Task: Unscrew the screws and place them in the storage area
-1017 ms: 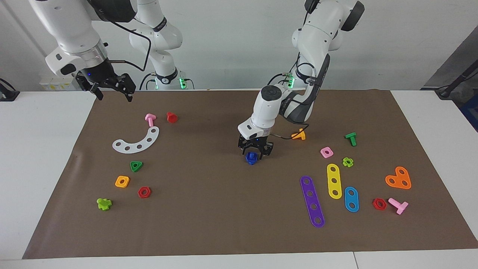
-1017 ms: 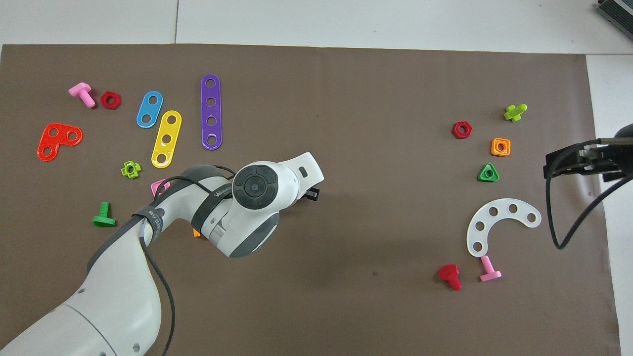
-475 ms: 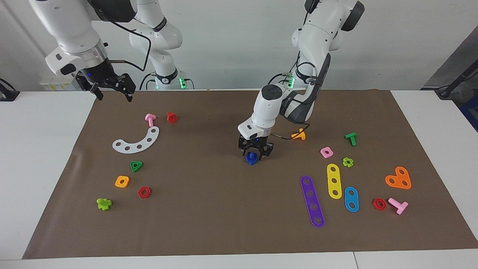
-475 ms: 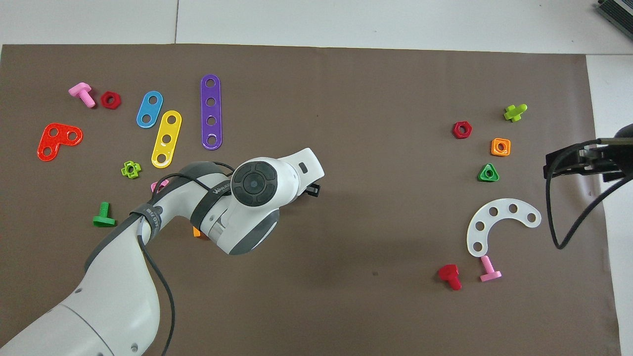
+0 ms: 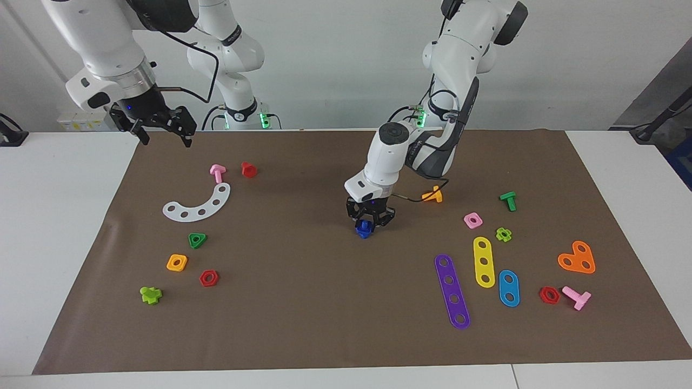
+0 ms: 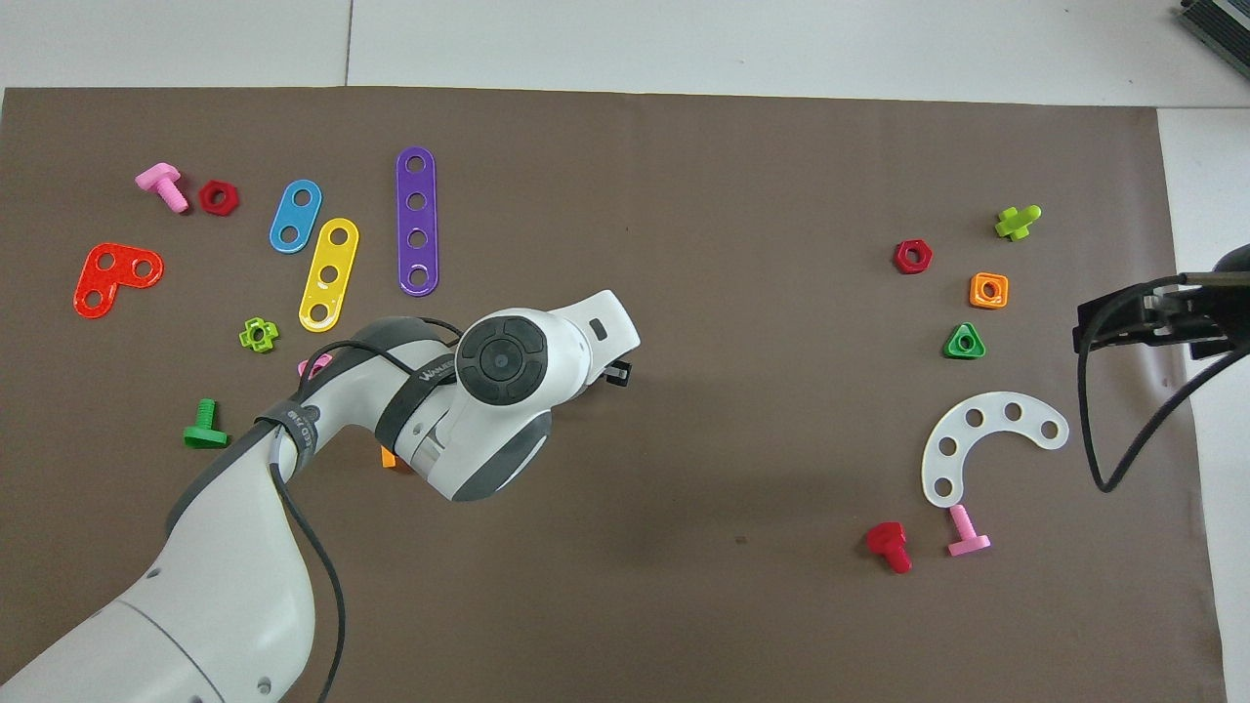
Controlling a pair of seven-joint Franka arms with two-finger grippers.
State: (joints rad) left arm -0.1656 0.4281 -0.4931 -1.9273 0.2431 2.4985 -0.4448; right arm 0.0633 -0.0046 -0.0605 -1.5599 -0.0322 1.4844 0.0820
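Note:
The dark-blue bolt with its nut point(image 5: 365, 228) stands on the brown mat point(image 5: 303, 302) near the middle of the table. My left gripper point(image 5: 370, 220) points straight down over it, with its fingers closed in on the bolt's top. In the overhead view the left arm's wrist point(image 6: 508, 361) hides the bolt. My right gripper point(image 5: 164, 128) is open and empty, held up in the air over the mat's corner at the right arm's end. It waits there and also shows in the overhead view point(image 6: 1138, 322).
An orange bolt point(image 5: 433, 195), a pink nut point(image 5: 473, 220), a green bolt point(image 5: 508, 200) and flat strips point(image 5: 452, 290) lie toward the left arm's end. A white arc plate point(image 5: 198, 204), a green triangular nut point(image 5: 197, 240) and red pieces point(image 5: 208, 278) lie toward the right arm's end.
My left gripper's fingers have drawn in around the dark-blue bolt, and the wrist has shifted slightly. The right arm has not moved.

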